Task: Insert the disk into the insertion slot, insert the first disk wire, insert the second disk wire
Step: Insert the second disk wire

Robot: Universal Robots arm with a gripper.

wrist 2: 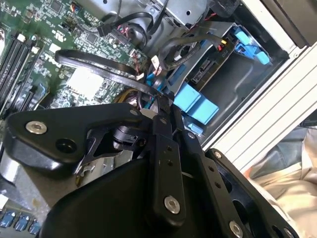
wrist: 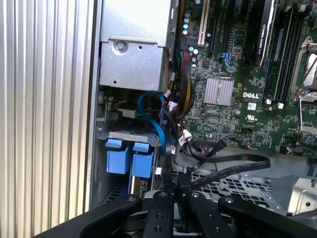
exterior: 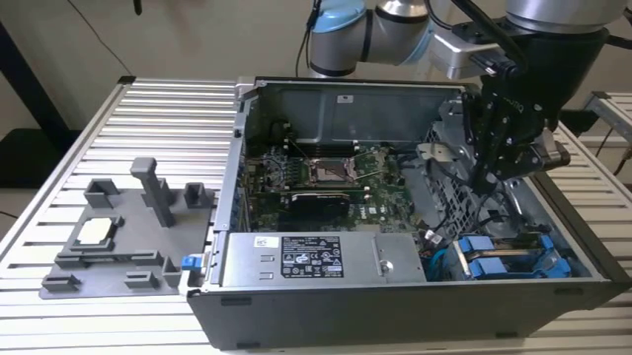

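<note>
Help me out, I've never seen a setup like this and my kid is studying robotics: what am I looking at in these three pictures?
A robot arm reaches into an open desktop computer case on a ribbed metal table. The exterior view is taken from a camera off the arm; both wrist views are taken from cameras riding near its wrist. The black gripper hangs over the drive cage. Its jaws look closed on a thin black cable, seen in both wrist views. One blue-framed drive sits in the cage beside the silver power supply. A grey parts tray lies at the exterior view's left.
</note>
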